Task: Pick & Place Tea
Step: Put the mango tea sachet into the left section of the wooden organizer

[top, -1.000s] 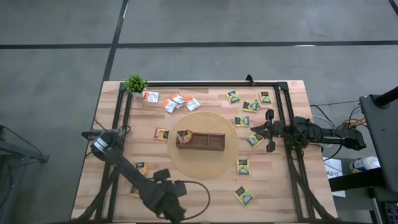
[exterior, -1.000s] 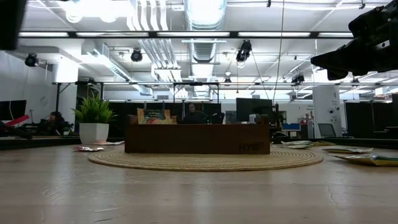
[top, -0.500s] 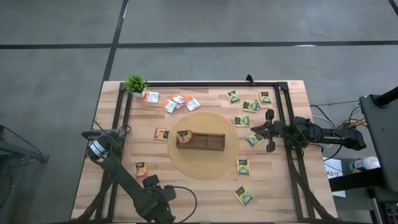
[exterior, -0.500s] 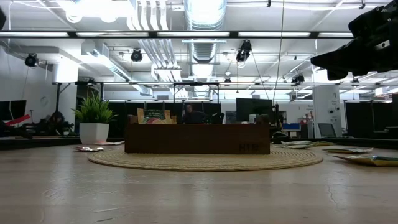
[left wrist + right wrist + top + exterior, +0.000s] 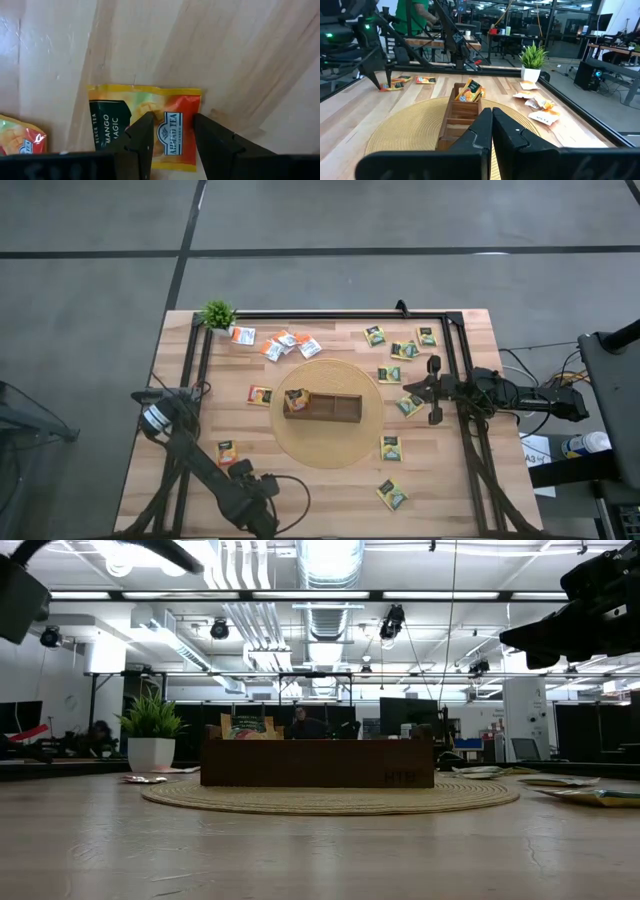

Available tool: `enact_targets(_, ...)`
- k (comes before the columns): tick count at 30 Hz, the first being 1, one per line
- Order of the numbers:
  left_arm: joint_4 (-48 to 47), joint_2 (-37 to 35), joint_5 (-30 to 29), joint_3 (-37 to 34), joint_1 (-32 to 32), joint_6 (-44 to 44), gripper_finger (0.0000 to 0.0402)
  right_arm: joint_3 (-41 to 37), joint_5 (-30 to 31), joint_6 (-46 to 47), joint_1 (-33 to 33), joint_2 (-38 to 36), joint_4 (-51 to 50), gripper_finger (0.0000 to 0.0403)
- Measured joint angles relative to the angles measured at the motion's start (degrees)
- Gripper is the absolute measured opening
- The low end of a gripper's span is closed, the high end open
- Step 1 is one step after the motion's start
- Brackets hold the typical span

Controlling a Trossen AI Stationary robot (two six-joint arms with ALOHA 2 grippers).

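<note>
Tea sachet (image 5: 145, 127) flat on table, beneath parted, empty left claw (image 5: 172, 135).

left arm: reaching along the near-left side of the bench, wrist pointing down | left end effector (image 5: 171, 131): fingers standing part-open, tips hanging low over the bench top | right arm: lying level over the right side | right end effector (image 5: 492, 119): fingers pressing together, holding nothing
</note>
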Motion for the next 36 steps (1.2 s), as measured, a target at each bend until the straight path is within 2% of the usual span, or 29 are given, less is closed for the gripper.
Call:
enact_targets(8, 2.7, 0.1, 1.6, -3.7, 0.3, -0.6, 0.0124, 0.0, 0.0, 0.0, 0.0, 0.0, 0.0, 0.0009)
enact_targets(12, 2.3, 0.2, 2.0, -3.2, 0.4, -0.2, 0.0094, 0.0, 0.0, 0.0, 0.0, 0.0, 0.0, 0.0009)
enact_targets(18, -0.3, 0.3, 2.2, -1.0, 0.8, 0.9, 0.002, 0.0, 0.0, 0.0, 0.0, 0.0, 0.0, 0.0009)
enact_targets(23, -3.2, 0.6, 0.2, 0.8, 0.9, 3.5, 0.0012, 0.0, 0.0, 0.0, 0.0, 0.0, 0.0, 0.0009)
enact_targets(27, -5.8, 0.9, -6.0, 3.2, 1.5, 6.7, 0.001, 0.0, 0.0, 0.0, 0.0, 0.0, 0.0, 0.0009)
enact_targets(36, -13.5, 0.8, -30.0, 9.4, 5.5, 16.0, 0.0009, 0.0, 0.0, 0.0, 0.0, 0.0, 0.0, 0.0009)
